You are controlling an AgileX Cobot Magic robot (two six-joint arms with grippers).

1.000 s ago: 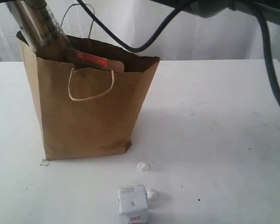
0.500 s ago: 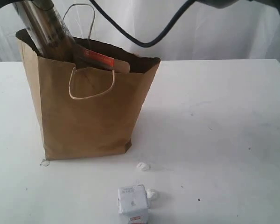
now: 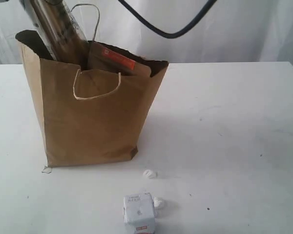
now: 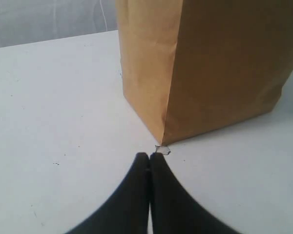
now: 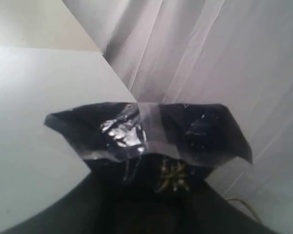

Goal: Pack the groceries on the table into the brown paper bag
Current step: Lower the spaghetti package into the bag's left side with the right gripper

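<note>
Brown paper bag (image 3: pixel 90 122): one, standing upright on the table (image 3: pixel 224 126), mouth open, with two pale cord handles, a near handle (image 3: pixel 95 97) hanging down its front face and a far handle (image 3: pixel 98 19) rising behind its mouth.

At the bag's bottom left front corner the left gripper (image 4: pixel 149 156) points at the fold, its two black jaws pressed together with nothing between them. One tiny white scrap (image 4: pixel 162 150) lies between the tips and the bag's corner.

Two groceries are in the bag. At the left of its mouth one long spaghetti packet (image 3: pixel 58 29) leans, lower end inside, upper end running well above the rim. The right gripper (image 5: pixel 156 195) is clamped on that upper end, the crinkled dark film spreading just past its jaws. Right of the packet, one brown orange-labelled pouch (image 3: pixel 117 61) pokes above the rim, tilted.

One grocery is outside: a white carton (image 3: pixel 139 213) on the table in front of the bag's right corner. Two white lumps lie there too, one lump (image 3: pixel 149 173) between bag and carton, the other lump (image 3: pixel 159 203) touching the carton's right side.
</note>
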